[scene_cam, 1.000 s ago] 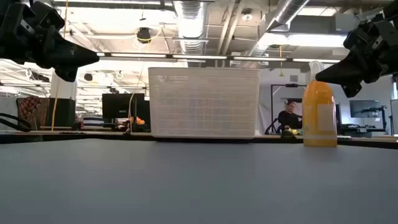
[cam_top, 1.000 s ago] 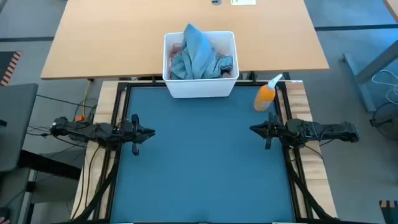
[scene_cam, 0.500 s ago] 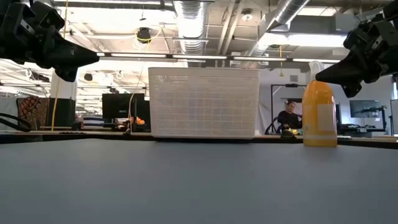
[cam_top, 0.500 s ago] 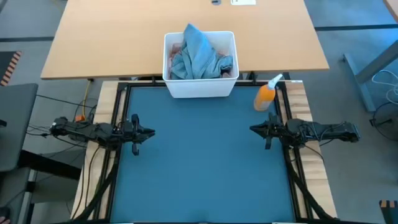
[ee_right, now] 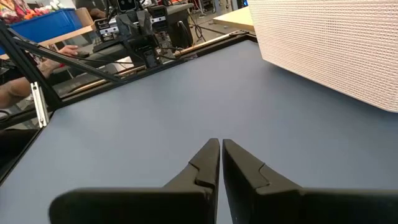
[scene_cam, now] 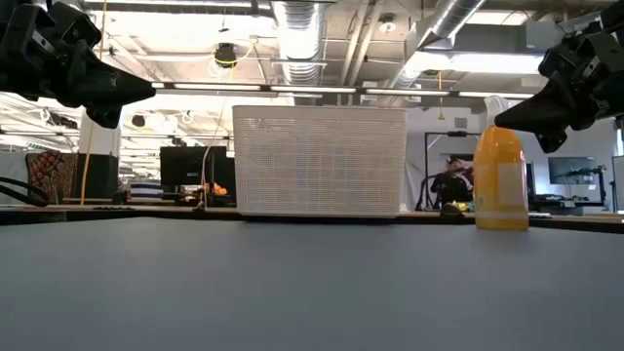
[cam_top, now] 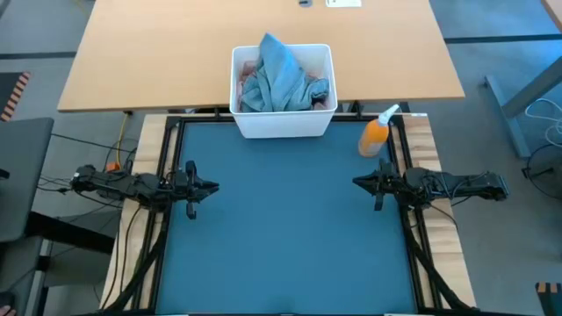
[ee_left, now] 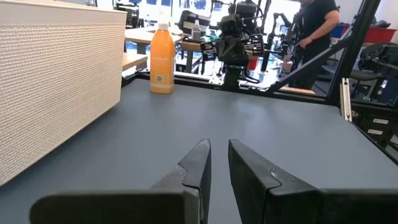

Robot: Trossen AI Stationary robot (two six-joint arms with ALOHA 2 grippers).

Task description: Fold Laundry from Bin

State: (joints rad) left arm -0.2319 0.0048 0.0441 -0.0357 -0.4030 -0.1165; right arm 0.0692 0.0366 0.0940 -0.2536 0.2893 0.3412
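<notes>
Two dark arms wait at the side edges of the teal-blue matted worktop (cam_top: 281,228), well apart from the white rectangular plastic bin (cam_top: 283,123) at its far edge. The heaped laundry (cam_top: 283,75), mostly light blue denim with a little pink at the side, lies in the bin and rises above its rim, so a pull on one garment could likely drag others out or tip the bin. An orange plastic spray bottle (cam_top: 377,134) stands just beside the bin, and the right arm could probably knock it over when reaching in. The left gripper (ee_left: 216,163) has its jaws a narrow gap apart; the right gripper (ee_right: 220,160) has them almost together. Neither holds anything. The bottle's pale label is too small to read.
</notes>
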